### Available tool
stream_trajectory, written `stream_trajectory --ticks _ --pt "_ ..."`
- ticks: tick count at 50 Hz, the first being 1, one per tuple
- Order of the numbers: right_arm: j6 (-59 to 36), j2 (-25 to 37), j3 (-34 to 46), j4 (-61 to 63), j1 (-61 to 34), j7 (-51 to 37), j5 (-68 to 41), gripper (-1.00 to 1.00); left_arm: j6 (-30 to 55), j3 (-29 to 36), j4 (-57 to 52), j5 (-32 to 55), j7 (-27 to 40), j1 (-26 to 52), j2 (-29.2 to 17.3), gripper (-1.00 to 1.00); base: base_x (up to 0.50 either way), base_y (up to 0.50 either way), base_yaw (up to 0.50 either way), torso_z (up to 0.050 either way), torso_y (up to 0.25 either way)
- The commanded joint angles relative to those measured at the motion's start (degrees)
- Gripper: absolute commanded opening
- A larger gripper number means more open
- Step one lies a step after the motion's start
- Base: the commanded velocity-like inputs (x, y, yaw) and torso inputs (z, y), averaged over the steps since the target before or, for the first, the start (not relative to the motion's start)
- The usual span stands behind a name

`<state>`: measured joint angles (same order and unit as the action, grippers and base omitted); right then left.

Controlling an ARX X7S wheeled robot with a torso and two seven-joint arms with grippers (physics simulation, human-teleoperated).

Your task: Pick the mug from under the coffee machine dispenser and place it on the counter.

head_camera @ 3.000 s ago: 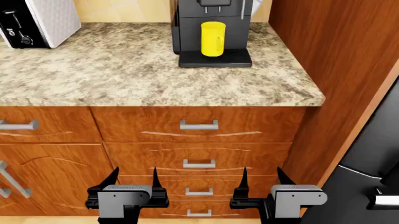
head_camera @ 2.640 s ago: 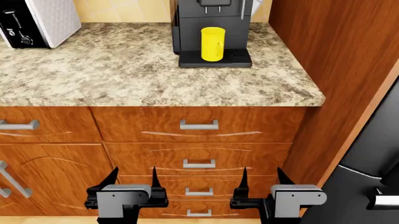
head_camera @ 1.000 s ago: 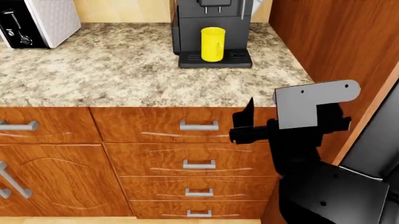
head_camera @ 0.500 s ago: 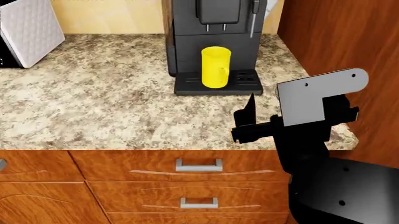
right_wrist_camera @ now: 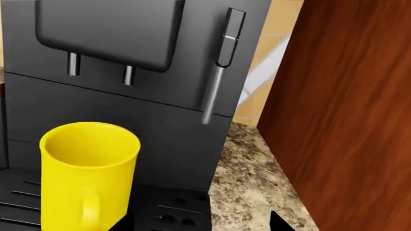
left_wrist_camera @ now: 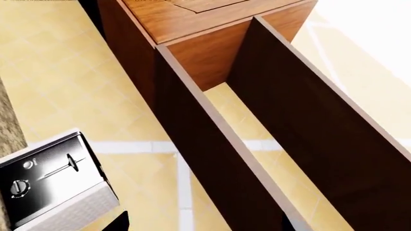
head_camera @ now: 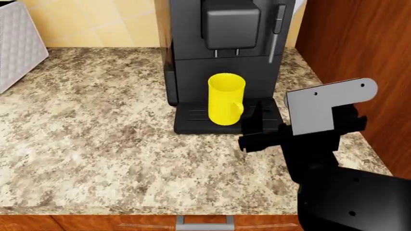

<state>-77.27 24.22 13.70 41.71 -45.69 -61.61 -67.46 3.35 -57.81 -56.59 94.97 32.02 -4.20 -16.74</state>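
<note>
The yellow mug (head_camera: 226, 98) stands upright on the drip tray (head_camera: 192, 120) of the black coffee machine (head_camera: 192, 72), under the dispenser (head_camera: 230, 21), its handle facing my right gripper. My right gripper (head_camera: 262, 122) is open and empty. It hovers just right of the mug, over the tray's front corner, not touching. In the right wrist view the mug (right_wrist_camera: 90, 168) sits ahead and to one side of the gripper (right_wrist_camera: 201, 227), below the dispenser's (right_wrist_camera: 109, 29) two nozzles. My left gripper (left_wrist_camera: 205, 228) is out of the head view.
The speckled counter (head_camera: 96, 144) stretches left of the machine. A white toaster (head_camera: 16, 43) stands at the far left. A tall wooden cabinet wall (head_camera: 359, 43) rises close on the right. A steam wand (right_wrist_camera: 222, 62) hangs on the machine's side. The left wrist view shows the toaster (left_wrist_camera: 51, 183) and tiled wall.
The head view has risen and moved closer to the counter. My right arm came up from the drawers to counter height beside the mug. The left arm left the head view.
</note>
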Motion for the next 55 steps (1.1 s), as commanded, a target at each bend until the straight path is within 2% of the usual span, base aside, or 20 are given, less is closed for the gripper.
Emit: stream_trajectory --ticks 1,11,18,22,41,55 --pt "1.95 0.46 -0.35 0.12 1.64 0.36 -0.30 1.00 -0.13 -0.34 0.23 0.07 -0.16 -0.24 0.23 1.00 0.00 0.00 0.00 0.000 0.000" --pt "2.07 -0.90 -2.30 0.41 1.17 -1.69 -4.61 1.00 -0.04 -0.16 0.27 -0.13 -0.17 -0.12 0.34 1.00 0.00 0.00 0.00 0.000 0.000" --pt "-0.82 -3.79 -2.68 -3.80 -2.05 -6.04 -14.46 1.00 -0.09 -0.21 0.22 -0.08 -0.12 -0.14 0.36 1.00 0.00 0.00 0.00 0.000 0.000" --pt "0.07 -4.62 -3.21 -5.10 -2.50 -5.31 -17.37 1.00 -0.06 -0.20 0.23 -0.10 -0.12 -0.17 0.37 1.00 0.00 0.00 0.00 0.000 0.000" --pt "5.93 -4.67 -1.47 -8.89 0.21 6.03 -9.40 1.00 -0.09 -0.46 0.13 0.01 -0.15 -0.38 0.30 1.00 0.00 0.00 0.00 0.000 0.000" --pt "9.14 -4.55 1.71 -11.53 -0.12 10.52 -3.68 1.00 -0.24 -0.76 0.16 0.30 -0.13 -0.54 0.24 1.00 0.00 0.00 0.00 0.000 0.000"
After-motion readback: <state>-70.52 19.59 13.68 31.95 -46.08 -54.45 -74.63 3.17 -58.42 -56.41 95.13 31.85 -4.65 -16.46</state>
